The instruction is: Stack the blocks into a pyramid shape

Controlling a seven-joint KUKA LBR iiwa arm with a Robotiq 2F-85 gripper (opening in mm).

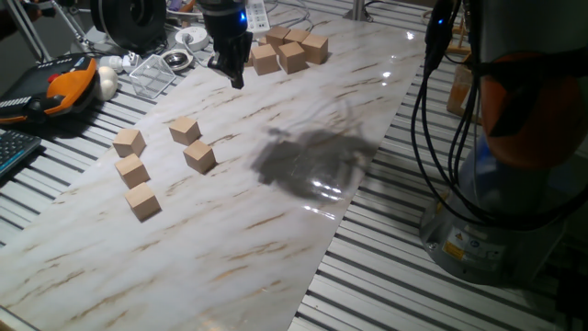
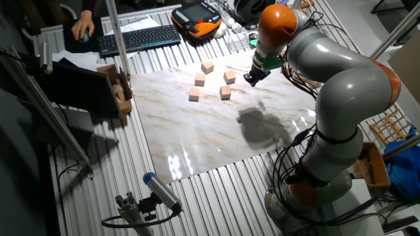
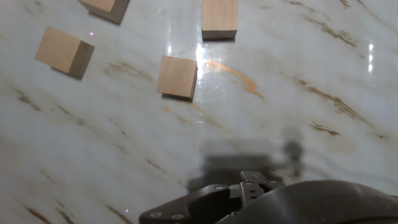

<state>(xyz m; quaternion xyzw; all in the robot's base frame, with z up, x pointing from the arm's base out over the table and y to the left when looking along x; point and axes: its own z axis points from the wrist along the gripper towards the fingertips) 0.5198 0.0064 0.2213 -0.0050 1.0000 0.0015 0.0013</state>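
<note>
Though scattered, plain tan blocks (image 1: pixel 199 156)

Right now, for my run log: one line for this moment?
gripper: above board, holding nothing | blocks: five loose, single layer | pyramid: not begun

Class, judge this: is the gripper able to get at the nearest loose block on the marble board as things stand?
Probably yes. The gripper hangs above the marble board, and the nearest loose block sits apart from its neighbours with nothing over it.
</note>
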